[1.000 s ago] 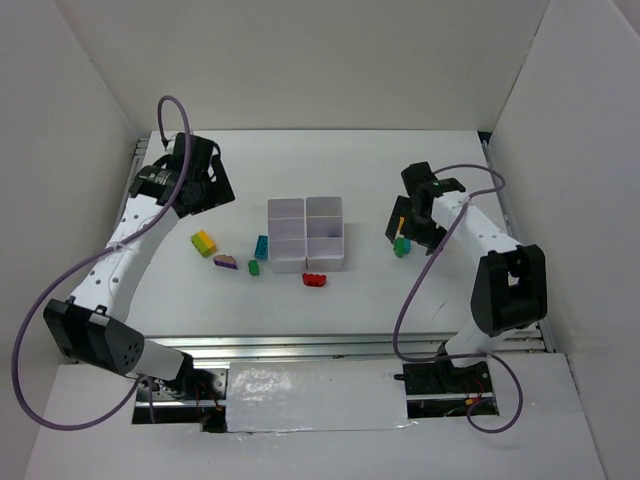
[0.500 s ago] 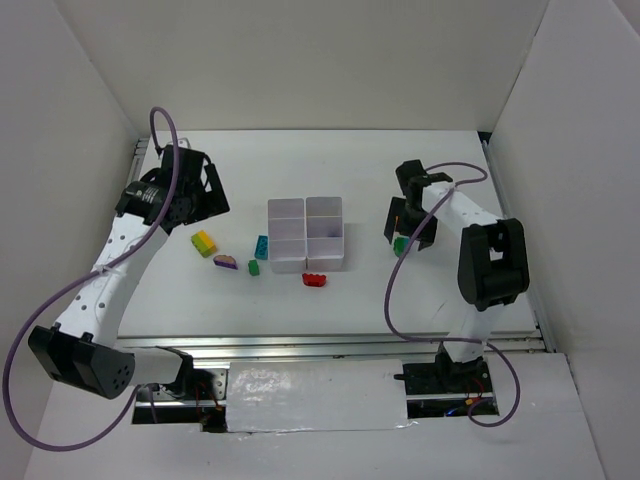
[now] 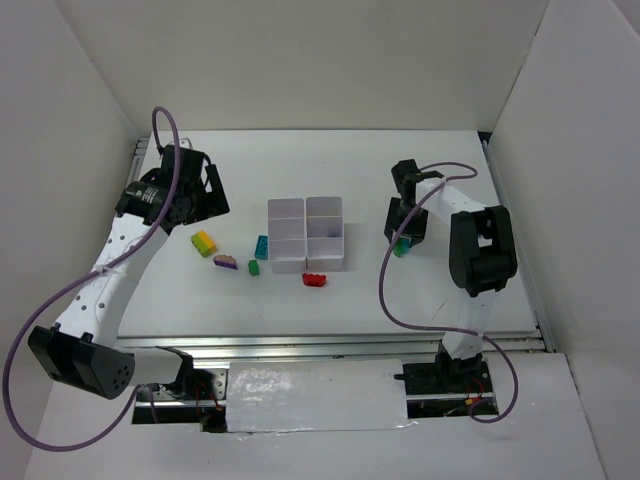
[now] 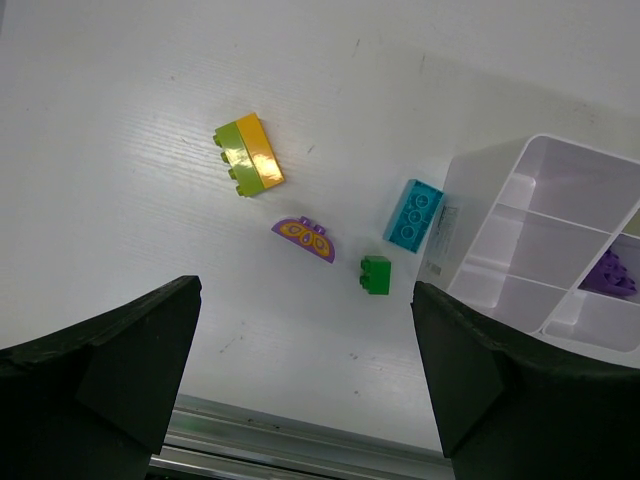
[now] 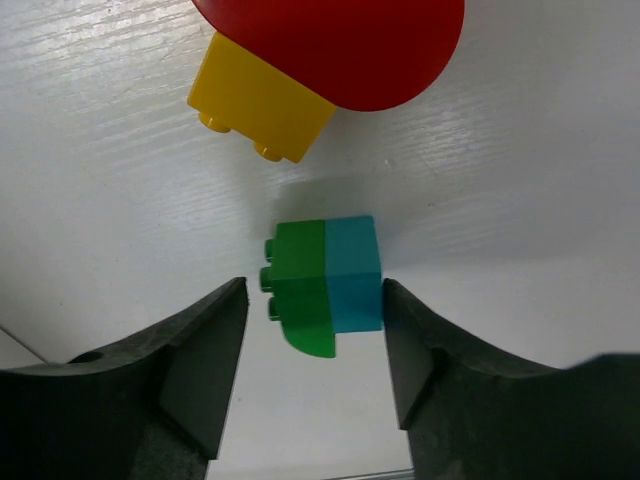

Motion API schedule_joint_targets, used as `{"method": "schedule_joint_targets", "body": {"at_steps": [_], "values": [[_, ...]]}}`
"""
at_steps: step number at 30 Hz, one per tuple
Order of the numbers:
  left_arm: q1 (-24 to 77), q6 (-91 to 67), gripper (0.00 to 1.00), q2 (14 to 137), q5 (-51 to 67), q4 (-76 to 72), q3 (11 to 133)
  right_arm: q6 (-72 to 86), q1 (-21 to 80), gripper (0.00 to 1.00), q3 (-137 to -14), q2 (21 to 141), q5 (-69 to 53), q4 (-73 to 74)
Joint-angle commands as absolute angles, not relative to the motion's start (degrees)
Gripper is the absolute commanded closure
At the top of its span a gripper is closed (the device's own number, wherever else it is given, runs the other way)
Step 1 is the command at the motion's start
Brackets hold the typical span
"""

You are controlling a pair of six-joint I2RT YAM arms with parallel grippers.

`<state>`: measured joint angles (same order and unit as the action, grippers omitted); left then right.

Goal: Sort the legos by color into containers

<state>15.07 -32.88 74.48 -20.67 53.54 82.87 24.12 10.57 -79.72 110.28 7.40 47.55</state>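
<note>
Green-and-teal brick (image 5: 325,285) flanked by right pincer (image 5: 315,300), left pincer (image 4: 305,290) spread wide

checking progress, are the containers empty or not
Not empty: a purple lego lies in one compartment of the containers; the other compartments seen by the left wrist look bare.

red piece (image 5: 330,40): cut off at top | containers (image 4: 470,220): cut off right
</note>
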Motion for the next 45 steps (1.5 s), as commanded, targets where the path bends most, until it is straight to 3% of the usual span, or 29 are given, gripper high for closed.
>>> {"method": "schedule_joint_targets", "body": {"at_steps": [1,8,11,14,17,18,34,45], "values": [[14.94,-31.11,0.00,73.47,-19.87,52.29,82.44,23.64,10.28,0.39,-79.10,109.69,6.16,45.00],[14.94,-30.67,0.01,73.92,-19.16,52.65,82.35,24.61,10.28,0.47,-77.61,108.99,5.01,43.77],[14.94,-30.59,0.00,73.83,-18.63,52.30,81.83,24.61,10.20,0.56,-76.82,108.55,4.13,43.16],[14.94,-30.50,0.00,74.00,-18.28,52.29,81.56,24.87,10.46,0.84,-76.47,108.02,3.25,42.80],[14.94,-30.41,0.00,73.92,-17.67,52.47,81.21,25.14,10.55,0.86,-75.85,107.32,3.34,42.37],[14.94,-30.41,0.00,73.74,-17.41,52.30,80.86,25.31,10.46,1.00,-75.50,107.05,3.34,42.36],[15.03,-29.79,0.00,71.02,-6.42,40.35,74.01,31.02,12.22,1.00,-69.71,92.29,6.86,41.31],[15.03,-37.00,0.01,75.06,-15.65,45.17,75.32,30.94,12.30,1.00,-67.15,96.06,6.42,39.99]]}}
